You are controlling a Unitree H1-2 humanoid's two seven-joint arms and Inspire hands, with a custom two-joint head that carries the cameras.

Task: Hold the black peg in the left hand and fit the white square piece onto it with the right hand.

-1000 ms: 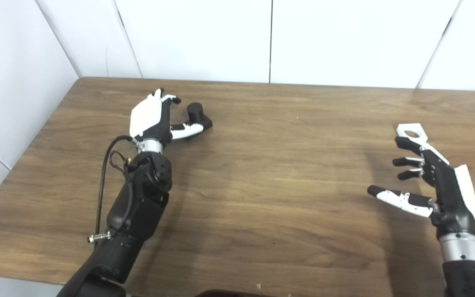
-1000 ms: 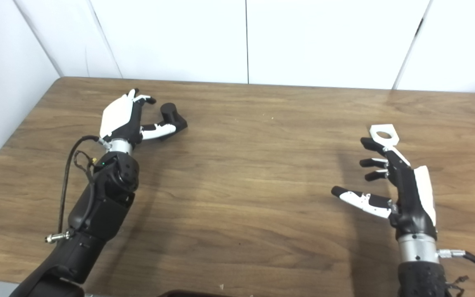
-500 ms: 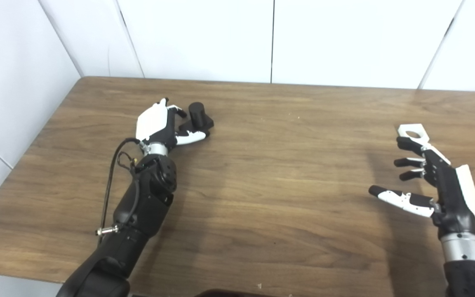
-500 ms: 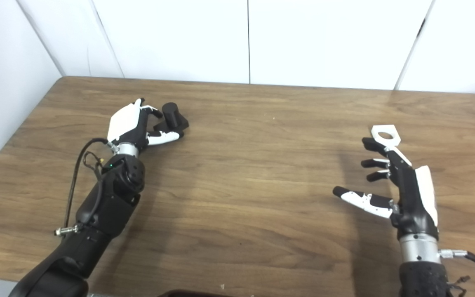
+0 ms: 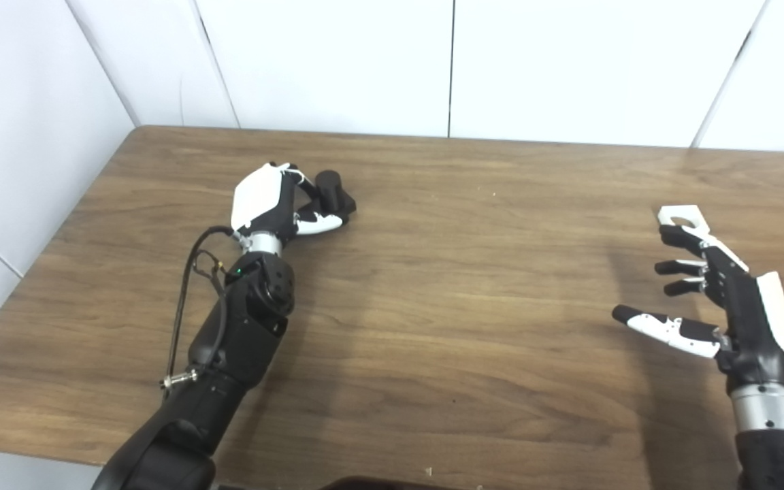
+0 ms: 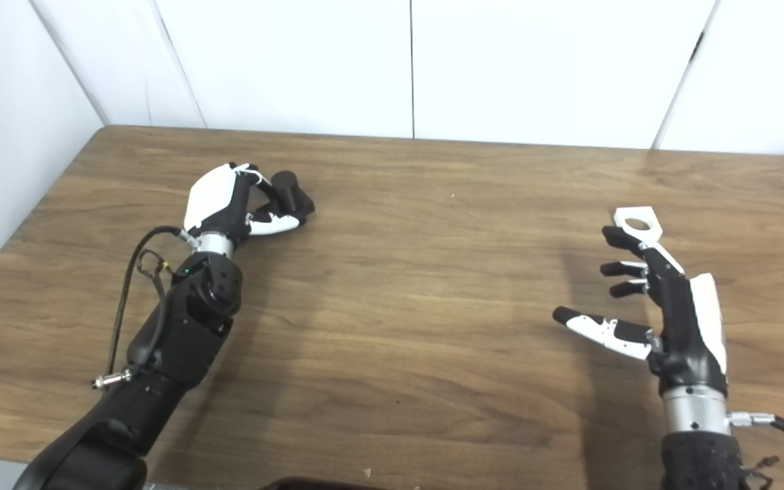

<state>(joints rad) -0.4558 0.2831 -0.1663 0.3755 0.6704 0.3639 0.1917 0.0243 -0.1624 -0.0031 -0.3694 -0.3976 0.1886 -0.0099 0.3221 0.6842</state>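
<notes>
The black peg point(image 5: 333, 190), a short cylinder on a square base, stands on the wooden table point(image 5: 446, 286) at the back left. My left hand point(image 5: 275, 205) has its fingers curled over the peg from the left and its thumb pressed against the base. The white square piece point(image 5: 682, 218), flat with a round hole, lies on the table at the right. My right hand point(image 5: 725, 303) hovers just in front of that piece, open with fingers spread and holding nothing. Its topmost fingertip overlaps the piece's near edge.
White wall panels stand behind the table and along its left side. A black cable point(image 5: 184, 286) loops beside the left forearm. The table's front edge runs along the bottom of the picture.
My left hand has slid toward the peg and curled its fingers shut around it; a second ago they were spread. The right hand has hardly moved.
</notes>
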